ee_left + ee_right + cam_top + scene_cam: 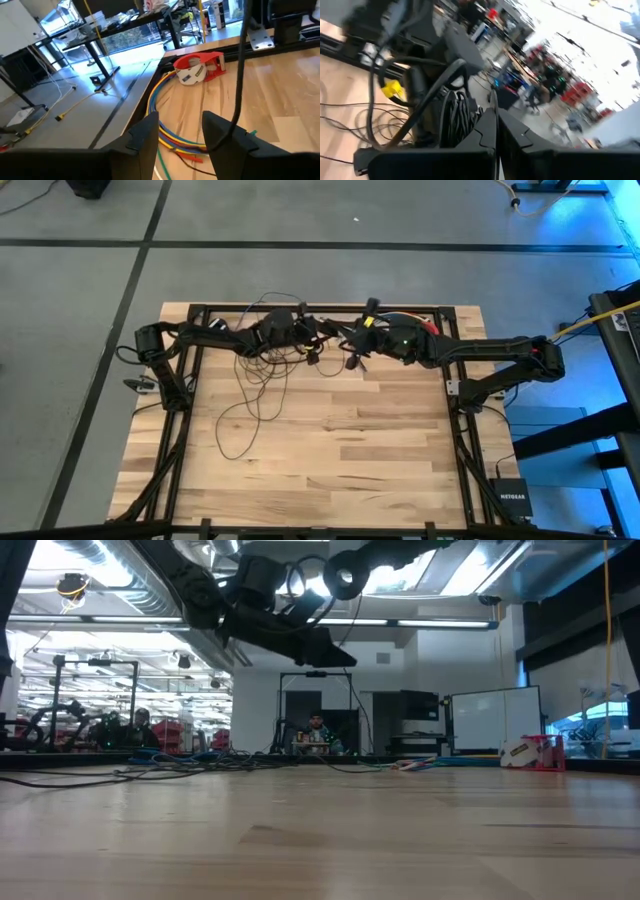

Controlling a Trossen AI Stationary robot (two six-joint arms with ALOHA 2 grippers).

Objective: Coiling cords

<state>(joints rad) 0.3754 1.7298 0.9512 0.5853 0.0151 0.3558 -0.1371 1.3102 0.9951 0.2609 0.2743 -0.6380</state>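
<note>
1. Surface [330, 450]: pale wooden planks in a dark frame, seen from above with both arms meeting near its far edge.
2. Cords [255, 395]: thin dark wire lying in loose loops on the surface's left half, rising to a bundle at the left gripper; in the right wrist view several coils hang bunched [454, 117] against that gripper.
3. Left gripper [312, 340]: raised above the surface at the far edge, near centre. In its own wrist view the two fingers [147, 132] stand apart, with a strand of cord running down past one of them; whether the jaws press on it cannot be told.
4. Right gripper [352, 348]: just beside the left gripper, also off the surface; its jaws are together, nothing seen between them [496, 127].
5. Red tape dispenser [200, 67]: on the surface near a corner, beside a bundle of coloured wires [167, 130].
</note>
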